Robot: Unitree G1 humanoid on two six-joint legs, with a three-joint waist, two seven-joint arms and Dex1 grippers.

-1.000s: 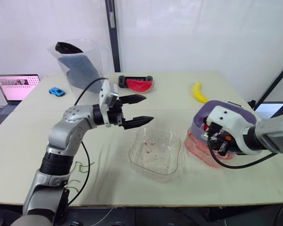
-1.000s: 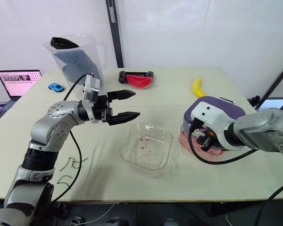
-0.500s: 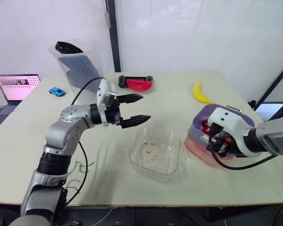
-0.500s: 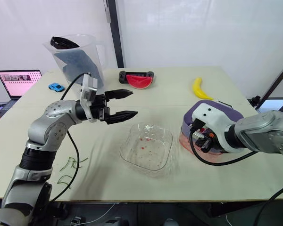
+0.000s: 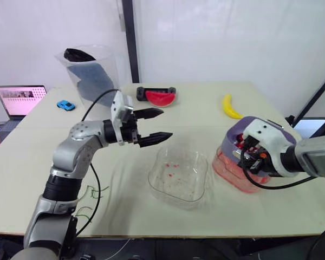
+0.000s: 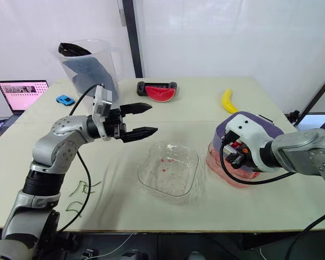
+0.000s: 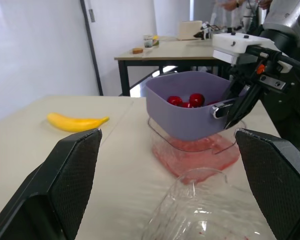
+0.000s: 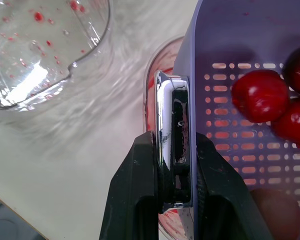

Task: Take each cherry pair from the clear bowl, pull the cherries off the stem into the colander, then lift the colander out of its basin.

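The clear bowl (image 5: 179,176) sits mid-table, holding nothing but red juice spots. To its right, the purple colander (image 7: 187,107) carries several cherries (image 7: 190,100) and is raised, tilted, partly out of its clear basin (image 7: 195,155), which holds red liquid. My right gripper (image 8: 172,145) is shut on the colander's metal handle (image 8: 171,115) at the side nearest the bowl. My left gripper (image 5: 166,123) hangs open and empty above the table, up and left of the bowl.
A banana (image 5: 229,106) lies behind the colander. A watermelon slice on a black holder (image 5: 158,97), a clear pitcher (image 5: 92,76), a blue toy car (image 5: 65,105) and a laptop (image 5: 20,100) stand at the back left. Green stems (image 5: 89,197) lie near the left front edge.
My right gripper has stayed with the colander, holding it at about the same height over the basin. The left gripper drifted slightly left, still open.
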